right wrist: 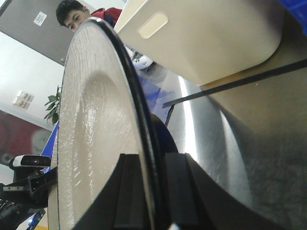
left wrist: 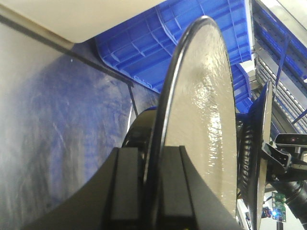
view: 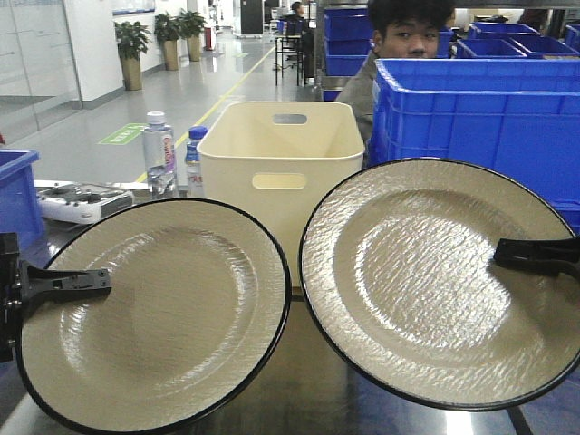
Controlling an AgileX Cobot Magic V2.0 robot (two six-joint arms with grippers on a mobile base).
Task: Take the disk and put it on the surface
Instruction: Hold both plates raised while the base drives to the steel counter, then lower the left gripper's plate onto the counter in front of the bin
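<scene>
Two round cream disks with black rims are held up, tilted to face the front camera. My left gripper [view: 91,283] is shut on the left rim of the left disk [view: 172,317]. That disk appears edge-on in the left wrist view [left wrist: 201,110], clamped between the black fingers [left wrist: 170,187]. My right gripper [view: 517,254] is shut on the right rim of the right disk [view: 426,281]. The right wrist view shows that disk [right wrist: 96,143] edge-on between the fingers [right wrist: 129,191]. The shiny metal surface [view: 317,381] with black tape lines [right wrist: 230,84] lies below both disks.
A cream plastic bin [view: 281,172] stands behind the disks at the middle. Blue crates [view: 489,118] are stacked at the right, with a person [view: 403,45] behind them. Two water bottles [view: 160,154] and a white device [view: 82,201] stand at the left. Part of a blue crate [view: 16,195] shows at far left.
</scene>
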